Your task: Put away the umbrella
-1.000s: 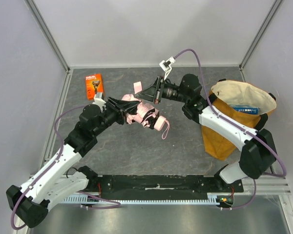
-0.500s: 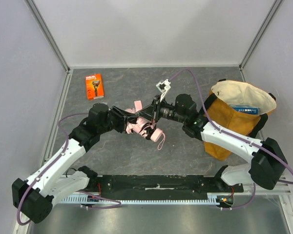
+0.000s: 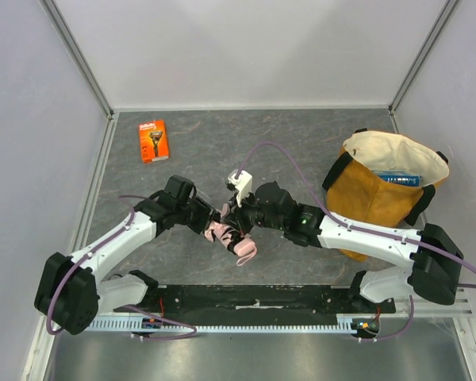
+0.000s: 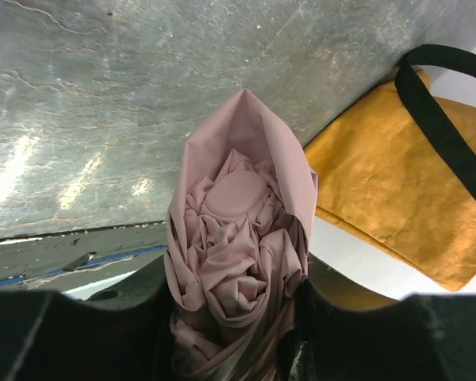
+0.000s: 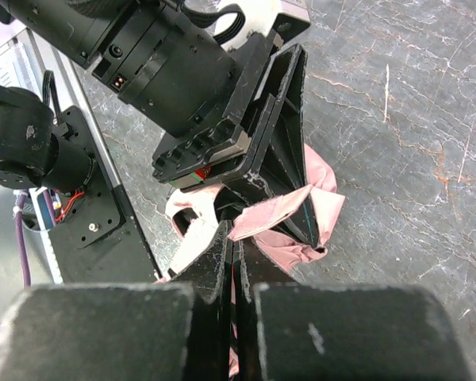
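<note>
The left claw (image 4: pixel 232 337) is clamped around the pale pink cloth folding umbrella (image 4: pixel 238 230). Its two dark fingers (image 4: pixel 147 317) sit on either side of the bunched cloth. The right claw (image 5: pixel 233 258) has its fingers pressed tight together, and a thin line of pink shows between them. It meets the umbrella (image 5: pixel 289 218) right next to the left claw.

The left wrist view shows the cloth crumpled into folds that rise to a soft point past the fingers, which the top view hides. The top view shows both claws (image 3: pixel 213 220) (image 3: pixel 238 220) nose to nose, with the umbrella (image 3: pixel 230 236) hanging just below them (a small pink end pokes out low down).

One second ago both claws and the umbrella were out over the middle of the grey stone-look table (image 3: pixel 301 143). Now they are closer to the arm bases.

The mustard-yellow cloth tote bag with black straps (image 3: pixel 373 206) stands well off behind the right claw. A small orange razor pack (image 3: pixel 152 140) lies far beyond the left claw.
</note>
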Controlling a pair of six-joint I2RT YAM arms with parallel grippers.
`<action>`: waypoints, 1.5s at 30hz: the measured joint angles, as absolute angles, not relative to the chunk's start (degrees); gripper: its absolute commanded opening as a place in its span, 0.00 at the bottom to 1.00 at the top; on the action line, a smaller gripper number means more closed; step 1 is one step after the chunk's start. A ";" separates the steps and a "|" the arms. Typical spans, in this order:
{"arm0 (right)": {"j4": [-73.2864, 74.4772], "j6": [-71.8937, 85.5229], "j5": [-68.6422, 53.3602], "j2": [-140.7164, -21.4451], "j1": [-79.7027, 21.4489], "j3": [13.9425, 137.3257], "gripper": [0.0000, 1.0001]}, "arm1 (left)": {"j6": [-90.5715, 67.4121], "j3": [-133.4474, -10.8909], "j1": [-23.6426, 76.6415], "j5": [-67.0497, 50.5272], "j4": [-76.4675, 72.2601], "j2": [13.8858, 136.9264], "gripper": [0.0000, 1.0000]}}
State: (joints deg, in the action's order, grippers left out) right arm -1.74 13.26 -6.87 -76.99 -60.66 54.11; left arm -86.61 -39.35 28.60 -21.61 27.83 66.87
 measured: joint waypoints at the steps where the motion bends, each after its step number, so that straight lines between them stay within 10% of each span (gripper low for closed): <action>1: -2.74 13.32 -6.46 -76.99 -60.95 53.43 0.00 | -86.17 -39.35 28.62 -21.37 28.16 66.87 0.02; 45: 12.82 -21.21 9.72 -97.71 -78.17 65.58 0.00 | -74.30 -42.22 31.53 -7.88 38.48 85.65 0.02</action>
